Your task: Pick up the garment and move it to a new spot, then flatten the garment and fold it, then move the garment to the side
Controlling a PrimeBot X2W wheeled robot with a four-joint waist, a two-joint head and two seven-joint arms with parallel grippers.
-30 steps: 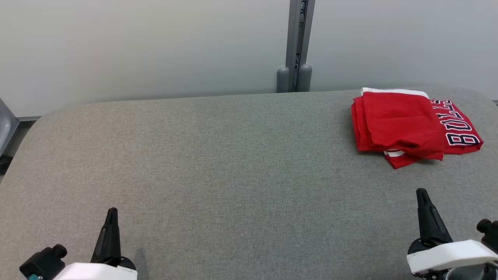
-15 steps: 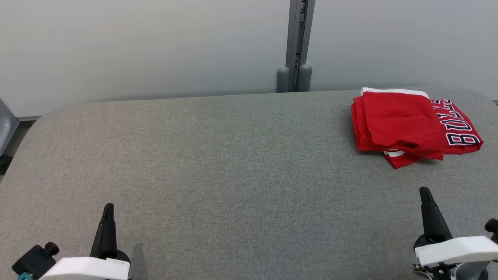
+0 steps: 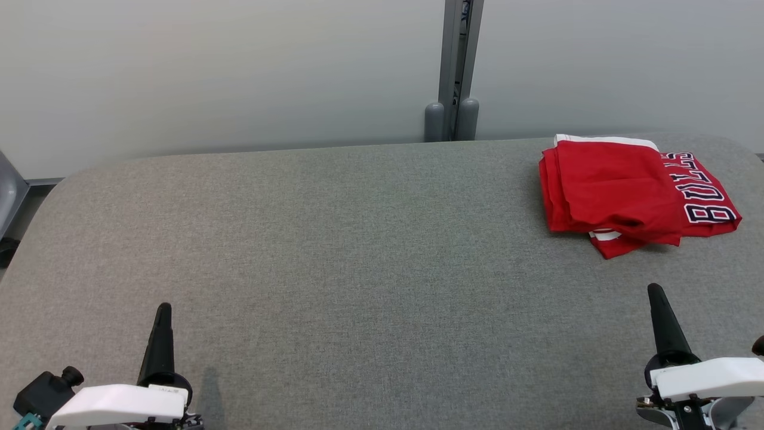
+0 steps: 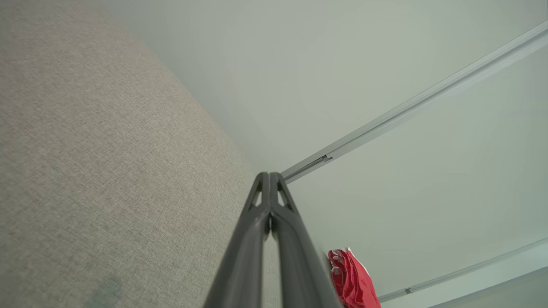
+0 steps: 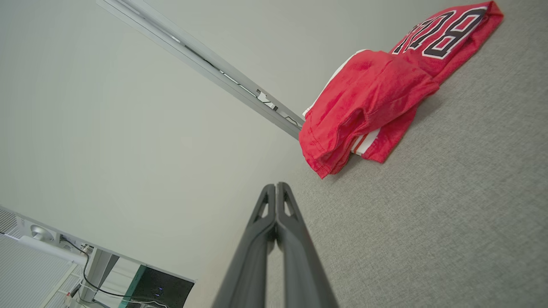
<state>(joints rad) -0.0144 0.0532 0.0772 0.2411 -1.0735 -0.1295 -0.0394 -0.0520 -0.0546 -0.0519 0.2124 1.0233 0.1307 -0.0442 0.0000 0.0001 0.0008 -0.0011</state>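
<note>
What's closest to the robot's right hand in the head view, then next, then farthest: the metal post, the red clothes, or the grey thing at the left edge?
1. The red clothes, just ahead of the right hand.
2. The metal post, behind the table, farther left.
3. The grey thing, far left edge.

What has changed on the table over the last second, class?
The left gripper drifted slightly left and the right gripper slightly right, both shut and holding nothing. The folded red garment stayed put on the grey table.
</note>
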